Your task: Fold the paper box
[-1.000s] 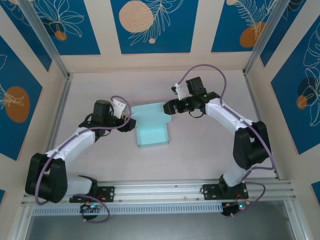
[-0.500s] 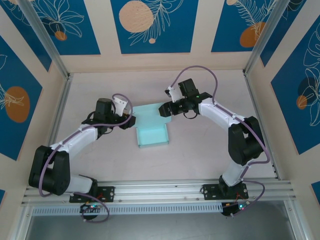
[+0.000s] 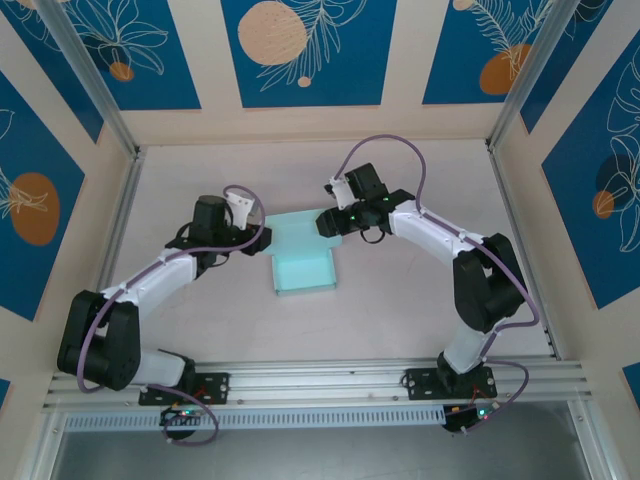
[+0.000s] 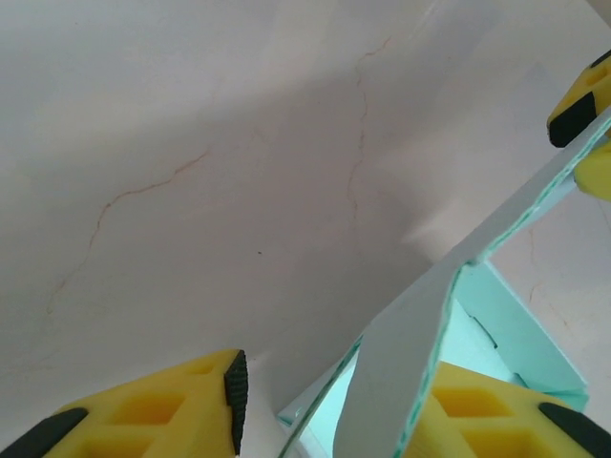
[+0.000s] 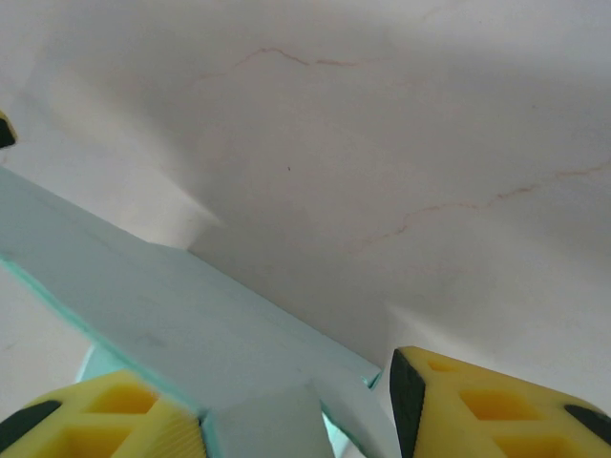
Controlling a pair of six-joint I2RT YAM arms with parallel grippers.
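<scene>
Left gripper [image 3: 263,240] and right gripper [image 3: 323,222] each straddle a side flap of the paper box [image 3: 303,265], jaws apart, not clamping.

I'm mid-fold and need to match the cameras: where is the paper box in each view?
Top external: the paper box sits at the middle of the picture, its tray part nearer the arm bases.
Left wrist: the box is at lower right, one flap slanting toward the upper right corner.
Right wrist: the box crosses the lower left.
Shared landmark: the pale table under it.
</scene>
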